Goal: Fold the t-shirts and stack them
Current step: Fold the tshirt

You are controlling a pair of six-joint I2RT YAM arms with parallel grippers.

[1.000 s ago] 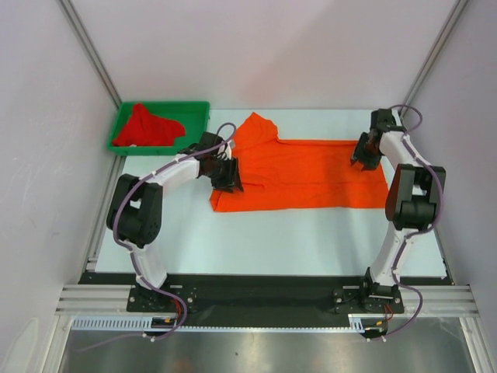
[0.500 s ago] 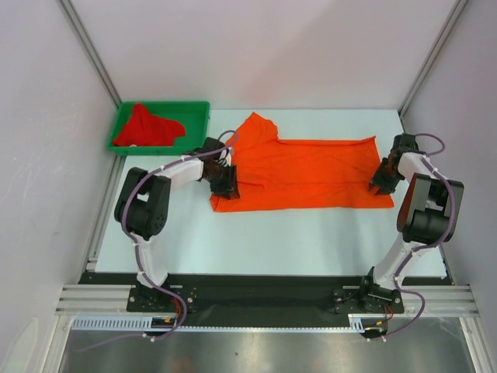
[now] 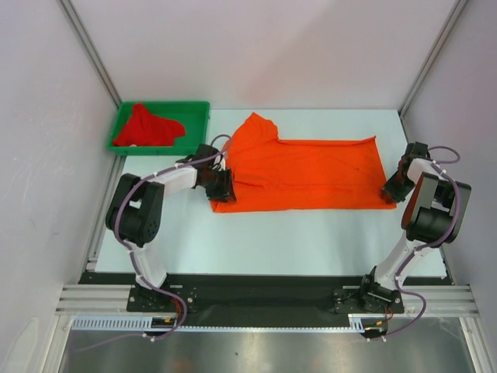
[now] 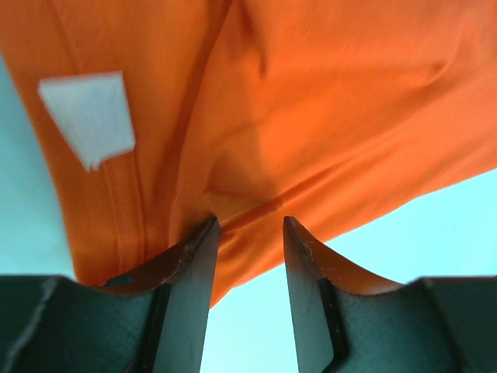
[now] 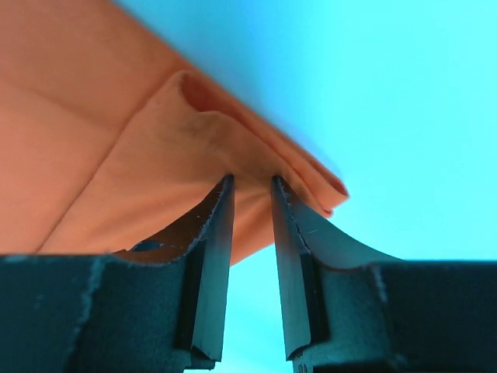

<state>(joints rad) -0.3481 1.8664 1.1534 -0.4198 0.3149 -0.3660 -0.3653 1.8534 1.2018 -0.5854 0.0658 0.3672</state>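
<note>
The bright orange short-sleeved cloth t-shirt [image 3: 311, 175] is lying flat across the pale table [image 3: 311, 241], its long axis running left to right, so each arm is working the end nearer to it. The left gripper [image 3: 224, 186] is sitting at the near-left corner, jaws apart and pressing onto the hem beside the small white neck label [image 4: 87, 116]. The right gripper [image 3: 390, 192] is sitting at the near-right corner, jaws only narrowly apart around the doubled corner; whether cloth is already pinched there I cannot tell. The deeper red cloth t-shirt [image 3: 147, 126] is lying crumpled in the green plastic tray [image 3: 198, 116], far left.
</note>
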